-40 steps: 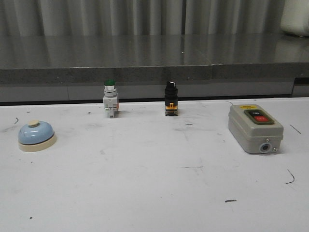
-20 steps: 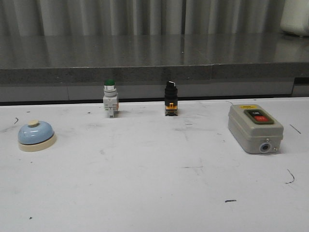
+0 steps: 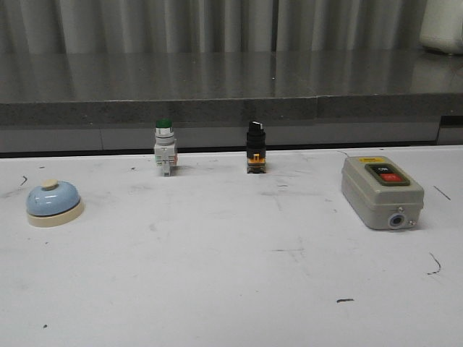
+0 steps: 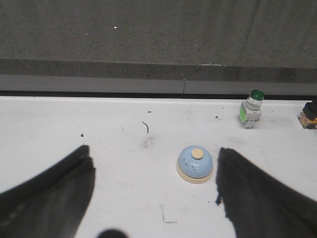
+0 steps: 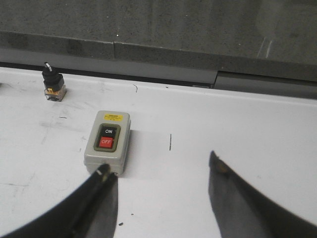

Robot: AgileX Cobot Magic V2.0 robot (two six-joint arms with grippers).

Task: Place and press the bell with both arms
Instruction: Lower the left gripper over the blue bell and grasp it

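The light-blue bell (image 3: 53, 202) with its cream base and button stands on the white table at the far left; neither arm shows in the front view. In the left wrist view the bell (image 4: 195, 163) sits on the table ahead of my left gripper (image 4: 153, 158), close to one fingertip, and the jaws are open with nothing between them. My right gripper (image 5: 158, 166) is also open and empty, hovering over bare table beside the grey switch box (image 5: 107, 143), one fingertip just in front of the box's near end.
A green-capped push button (image 3: 165, 147) and a black selector switch (image 3: 255, 147) stand along the table's far edge. The grey switch box (image 3: 381, 191) with ON and OFF buttons lies at the right. A dark raised counter (image 3: 217, 79) runs behind the table.
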